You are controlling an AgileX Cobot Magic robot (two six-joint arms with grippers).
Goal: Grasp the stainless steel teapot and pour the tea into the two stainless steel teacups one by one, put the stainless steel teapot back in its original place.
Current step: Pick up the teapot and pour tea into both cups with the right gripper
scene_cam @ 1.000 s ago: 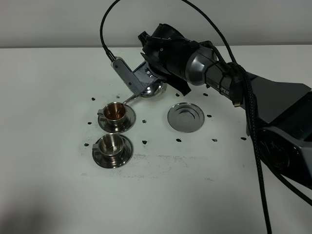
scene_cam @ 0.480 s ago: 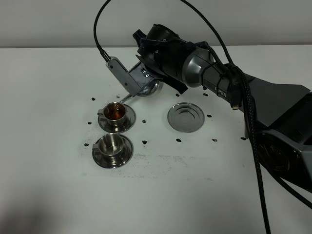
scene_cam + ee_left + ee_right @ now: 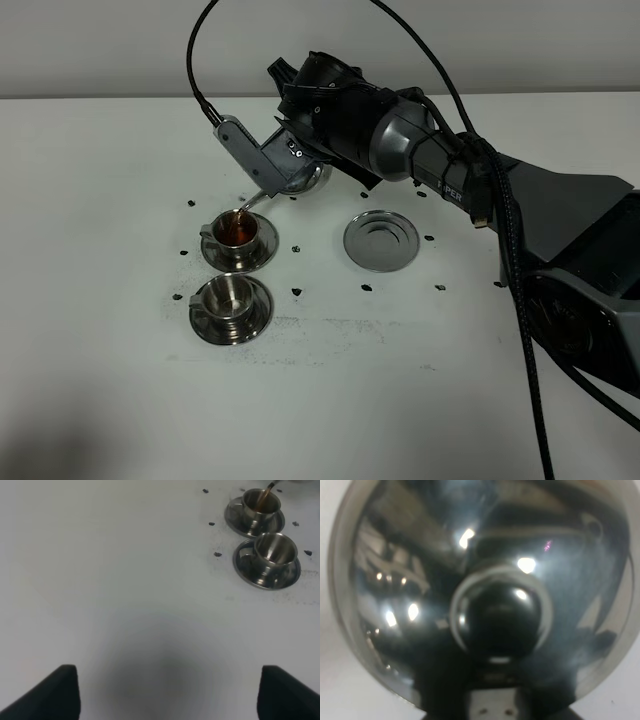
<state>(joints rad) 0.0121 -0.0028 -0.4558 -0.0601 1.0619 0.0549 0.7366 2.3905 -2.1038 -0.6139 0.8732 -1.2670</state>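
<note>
Clearly tilted, the stainless steel teapot [image 3: 308,180] hangs in the closed right gripper [image 3: 262,160], though where the jaws bite is hidden. Its thin spout points down at the farther teacup [image 3: 238,231], and a thread of tea [image 3: 263,497] runs into the reddish-brown pool there. The nearer teacup [image 3: 229,296] on its saucer looks dry. The round tray [image 3: 380,241] lies bare beside the cups. The left gripper [image 3: 170,692] holds nothing, jaws spread wide over the white table [image 3: 100,580].
</note>
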